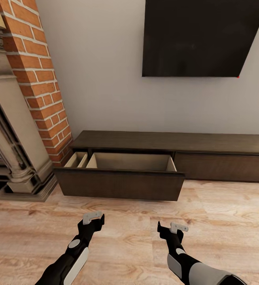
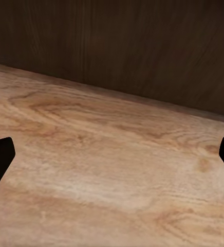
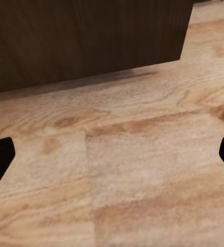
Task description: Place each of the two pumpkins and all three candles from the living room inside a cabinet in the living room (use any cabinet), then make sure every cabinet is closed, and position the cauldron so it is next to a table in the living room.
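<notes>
The long low dark-brown cabinet (image 1: 208, 141) stands against the wall. Its left drawer (image 1: 119, 184) is pulled out over the floor, and the pale tan inside that I can see holds nothing. The drawer front to the right (image 1: 228, 167) is closed. My left gripper (image 1: 93, 218) hangs open and empty over the floor, just short of the drawer front (image 2: 117, 41). My right gripper (image 1: 172, 228) is open and empty too, near the drawer's right corner (image 3: 184, 31). Pumpkins, candles, cauldron and table are out of view.
A brick-and-stone fireplace (image 1: 26, 118) juts out at the left, its base touching the open drawer's left end. A black TV (image 1: 200, 35) hangs on the wall above the cabinet. Light wood floor (image 1: 224, 225) spreads in front and to the right.
</notes>
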Available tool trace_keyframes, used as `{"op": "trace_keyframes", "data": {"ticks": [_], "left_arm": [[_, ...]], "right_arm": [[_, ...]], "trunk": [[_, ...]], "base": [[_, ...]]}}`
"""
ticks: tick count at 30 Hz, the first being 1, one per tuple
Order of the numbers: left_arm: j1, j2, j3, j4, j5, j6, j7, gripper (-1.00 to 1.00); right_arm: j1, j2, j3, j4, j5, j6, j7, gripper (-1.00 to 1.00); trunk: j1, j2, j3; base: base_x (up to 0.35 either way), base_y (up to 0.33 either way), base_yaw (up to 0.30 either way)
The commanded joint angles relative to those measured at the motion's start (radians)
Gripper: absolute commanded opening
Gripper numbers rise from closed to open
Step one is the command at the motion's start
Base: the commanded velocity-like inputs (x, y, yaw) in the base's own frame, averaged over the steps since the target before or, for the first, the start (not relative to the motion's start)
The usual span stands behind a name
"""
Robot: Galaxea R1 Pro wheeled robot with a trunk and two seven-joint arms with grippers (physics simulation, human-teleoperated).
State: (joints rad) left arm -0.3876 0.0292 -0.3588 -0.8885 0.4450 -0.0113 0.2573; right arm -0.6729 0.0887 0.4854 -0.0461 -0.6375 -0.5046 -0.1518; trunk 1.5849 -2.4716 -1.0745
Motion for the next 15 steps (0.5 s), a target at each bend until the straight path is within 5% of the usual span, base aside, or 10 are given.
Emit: {"op": "trace_keyframes", "data": {"ticks": [1, 10, 15], "left_arm": [[-0.001, 0.002, -0.006, -0.001, 0.009, -0.003, 0.008, 1.0], [0.0, 0.002, -0.006, -0.001, 0.009, -0.007, 0.006, 1.0], [0.0, 0.001, -0.006, -0.001, -0.005, -0.007, 0.006, 1.0]], "right_arm": [[-0.001, 0.0, 0.008, 0.0, -0.003, -0.003, -0.008, 1.0], [-0.001, -0.001, 0.007, 0.0, -0.003, -0.009, -0.008, 1.0], [-0.001, -0.001, 0.007, 0.0, -0.006, -0.008, -0.008, 1.0]], "trunk": [[0.0, 0.0, -0.001], [0.0, 0.0, -0.001], [0.0, 0.0, -0.001]], "base": [[0.0, 0.0, 0.0], [0.003, 0.0, 0.0], [0.17, 0.0, 0.0]]}}
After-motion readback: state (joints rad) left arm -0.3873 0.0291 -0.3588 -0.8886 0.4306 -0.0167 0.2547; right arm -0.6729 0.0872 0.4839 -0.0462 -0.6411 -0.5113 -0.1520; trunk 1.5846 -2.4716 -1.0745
